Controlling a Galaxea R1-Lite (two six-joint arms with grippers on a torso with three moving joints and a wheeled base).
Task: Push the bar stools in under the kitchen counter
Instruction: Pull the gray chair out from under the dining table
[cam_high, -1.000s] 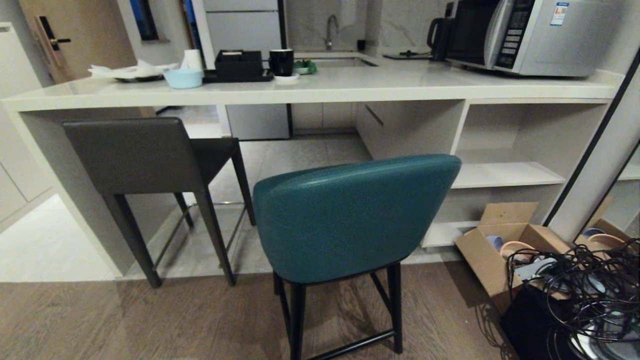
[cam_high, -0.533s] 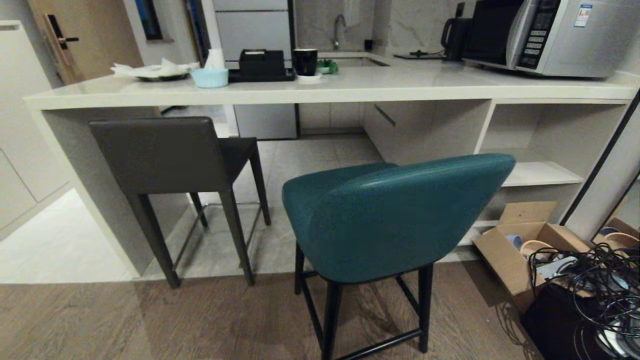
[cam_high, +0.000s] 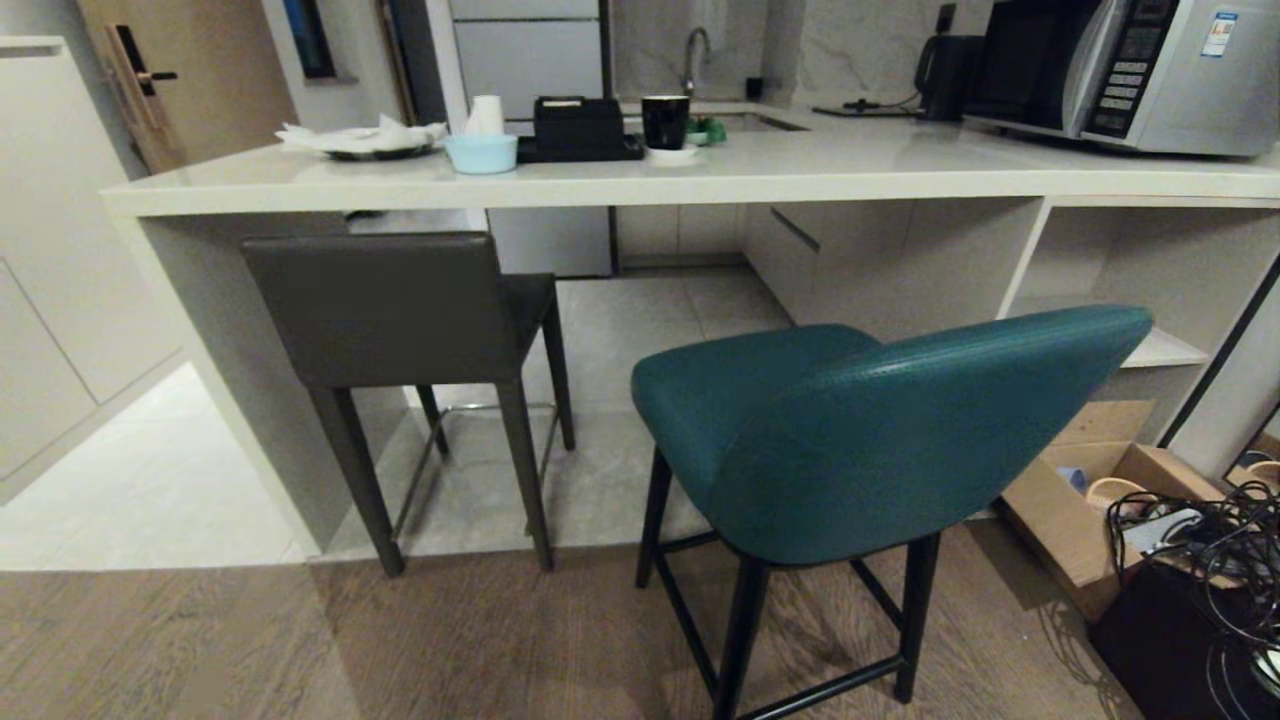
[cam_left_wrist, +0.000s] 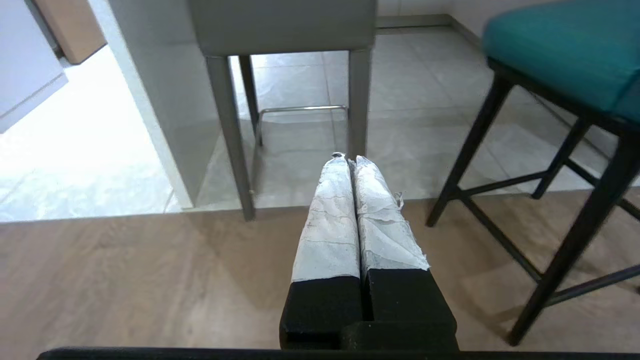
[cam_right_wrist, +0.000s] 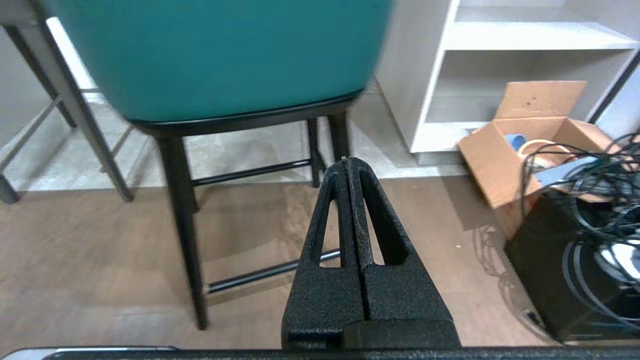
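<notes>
Teal stool (cam_high: 890, 430) stands out from the bench (cam_high: 700, 180); grey stool (cam_high: 385, 305) sits tucked; both end effectors, left (cam_left_wrist: 348, 159) and right (cam_right_wrist: 346, 161), clenched empty.

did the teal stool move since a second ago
No. The whole head view has slid sideways, so the camera moved; the teal stool keeps its legs in the same place beside the cardboard box.

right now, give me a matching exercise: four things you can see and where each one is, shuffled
Things:
1. grey stool
2. teal stool
3. microwave
4. cardboard box

Places:
A. on the floor, far right
B. on the counter, right end
C. seat partly under the counter, left
D. out on the wood floor, clear of the counter

Pairs: 1-C, 2-D, 3-B, 4-A
</notes>
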